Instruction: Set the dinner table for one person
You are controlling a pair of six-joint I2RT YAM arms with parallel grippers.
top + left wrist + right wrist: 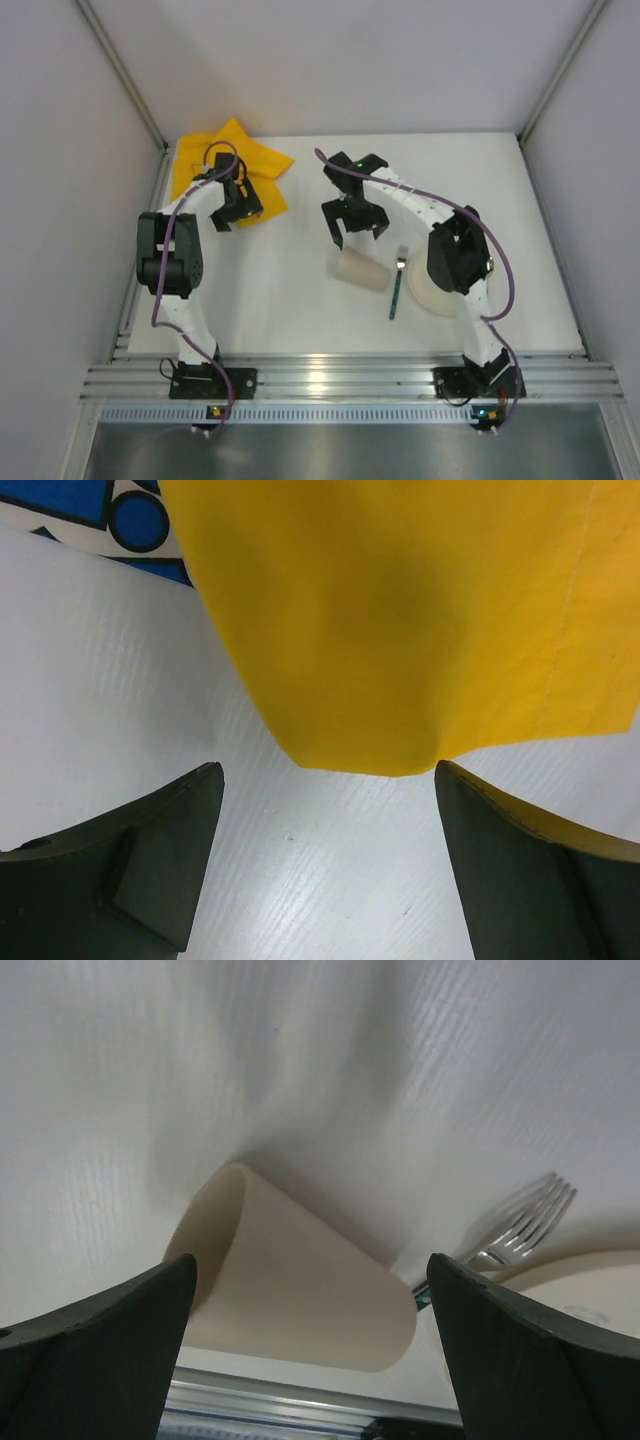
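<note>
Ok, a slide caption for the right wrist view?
Open right gripper hovers over a cup lying on its side, fork and plate beside it.

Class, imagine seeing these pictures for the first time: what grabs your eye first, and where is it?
The yellow cloth lies crumpled at the far left corner of the white table, with the open left gripper at its edge. Next comes the cream cup, on its side mid-table near the open right gripper, with a fork and plate beside it.
</note>
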